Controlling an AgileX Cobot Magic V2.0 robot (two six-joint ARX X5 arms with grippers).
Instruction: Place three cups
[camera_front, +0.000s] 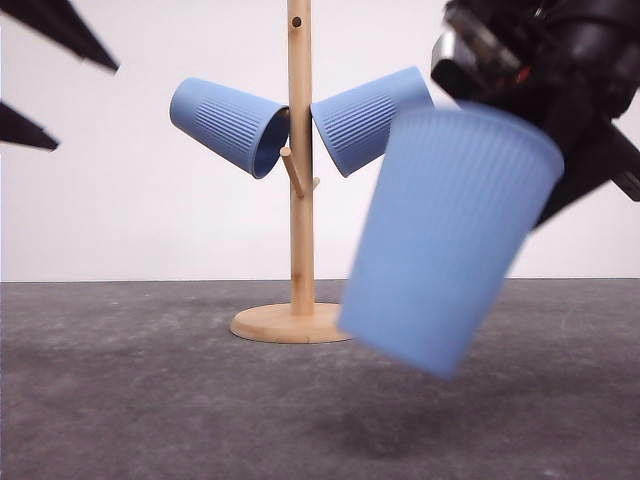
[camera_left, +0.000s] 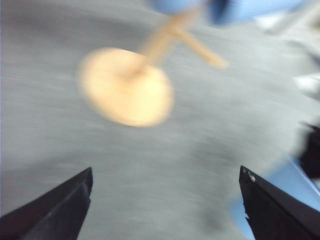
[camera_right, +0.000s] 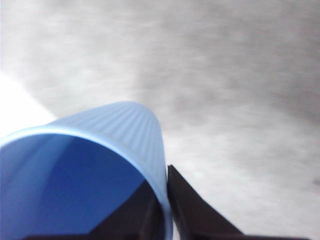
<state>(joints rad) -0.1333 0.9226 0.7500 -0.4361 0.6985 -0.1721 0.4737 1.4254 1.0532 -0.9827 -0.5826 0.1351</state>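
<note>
Cups light blue, fine vertical ribbing; rack pale wood; tabletop dark grey, speckled; grippers black; backdrop white.

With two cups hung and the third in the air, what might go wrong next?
The right tool pinches only the rim wall of the tilted light-blue ribbed cup, so it may slip. Swinging it toward the wooden peg stand might knock the two hung blue cups off.
</note>
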